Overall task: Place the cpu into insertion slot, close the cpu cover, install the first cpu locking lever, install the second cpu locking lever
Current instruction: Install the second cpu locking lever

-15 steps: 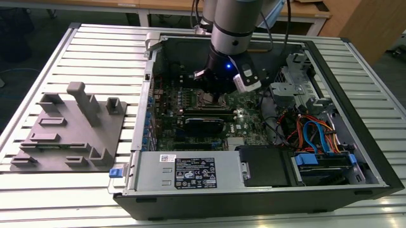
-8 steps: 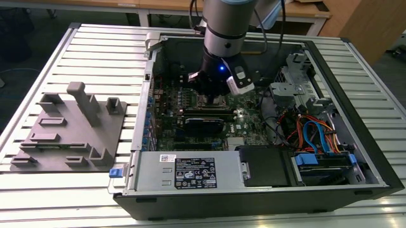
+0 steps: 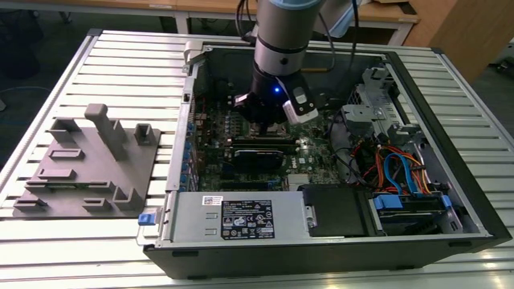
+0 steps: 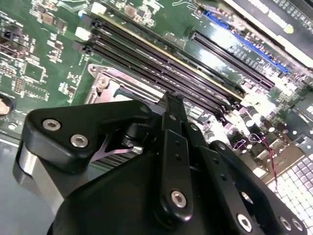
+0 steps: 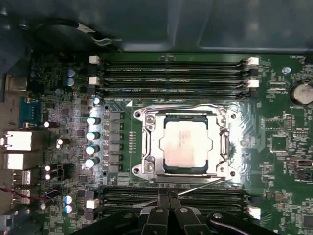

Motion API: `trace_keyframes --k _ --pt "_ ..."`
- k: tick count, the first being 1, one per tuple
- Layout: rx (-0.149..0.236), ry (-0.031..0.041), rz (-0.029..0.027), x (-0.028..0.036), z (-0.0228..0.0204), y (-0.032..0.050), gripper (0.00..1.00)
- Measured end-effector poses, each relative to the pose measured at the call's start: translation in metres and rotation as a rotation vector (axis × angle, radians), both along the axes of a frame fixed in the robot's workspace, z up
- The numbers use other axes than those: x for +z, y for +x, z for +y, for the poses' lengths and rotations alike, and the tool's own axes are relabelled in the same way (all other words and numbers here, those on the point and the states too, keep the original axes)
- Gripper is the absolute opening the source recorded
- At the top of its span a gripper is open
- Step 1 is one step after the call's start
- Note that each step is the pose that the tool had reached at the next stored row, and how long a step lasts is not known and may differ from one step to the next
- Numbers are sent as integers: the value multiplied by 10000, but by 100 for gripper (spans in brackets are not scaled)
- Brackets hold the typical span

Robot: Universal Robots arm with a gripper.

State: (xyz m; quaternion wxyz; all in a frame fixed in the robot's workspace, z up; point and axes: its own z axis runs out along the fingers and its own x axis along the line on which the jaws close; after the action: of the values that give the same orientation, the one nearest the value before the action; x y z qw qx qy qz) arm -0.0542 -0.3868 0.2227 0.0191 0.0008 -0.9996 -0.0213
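In the first wrist view the cpu point(image 5: 188, 144) lies flat in the insertion slot point(image 5: 146, 168), its pale metal face showing through the window of the cpu cover point(image 5: 152, 142), which is down around it. One thin wire lever point(image 5: 186, 105) runs along the socket's far side. A second wire lever point(image 5: 200, 185) slants across the near side, just in front of my gripper point(image 5: 168, 195). The fingers are pressed together with nothing between them. In the second wrist view the gripper point(image 4: 172, 100) hangs beside a socket corner point(image 4: 103, 81). In the exterior view the gripper point(image 3: 269, 129) is low inside the open computer case.
Long black memory slots point(image 5: 171, 73) flank the socket on both sides, and a row of capacitors point(image 5: 93, 139) stands beside it. The case walls point(image 3: 418, 84), drive cage point(image 3: 377, 114) and coloured cables point(image 3: 398, 171) crowd the exterior view's right. A grey parts fixture point(image 3: 88, 168) sits on the table.
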Motion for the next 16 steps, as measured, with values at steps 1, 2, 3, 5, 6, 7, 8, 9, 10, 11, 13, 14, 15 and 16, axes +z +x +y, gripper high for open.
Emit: trace_keyframes --k 1,2,3,5,6,7,8,9,10,11,13,14,15,16 --pt "0 5 6 -4 -3 -9 10" --pt "0 16 11 -8 -8 -19 10" --pt "0 31 14 -13 -12 -29 10" --pt "0 61 24 -20 -24 -48 10" --pt "0 77 28 -23 -31 -57 10" --pt "1 96 31 -25 -42 -65 10" --pt "1 120 33 -28 -50 -71 10" --pt "1 147 36 -31 -56 -77 10" --pt "2 173 38 -34 -61 -82 10" --pt "1 195 41 -36 -70 -84 10" --pt "0 235 49 -41 -86 -85 10" --pt "0 254 53 -44 -95 -88 10" --pt "0 273 56 -47 -102 -90 10" --pt "0 295 59 -50 -109 -93 10"
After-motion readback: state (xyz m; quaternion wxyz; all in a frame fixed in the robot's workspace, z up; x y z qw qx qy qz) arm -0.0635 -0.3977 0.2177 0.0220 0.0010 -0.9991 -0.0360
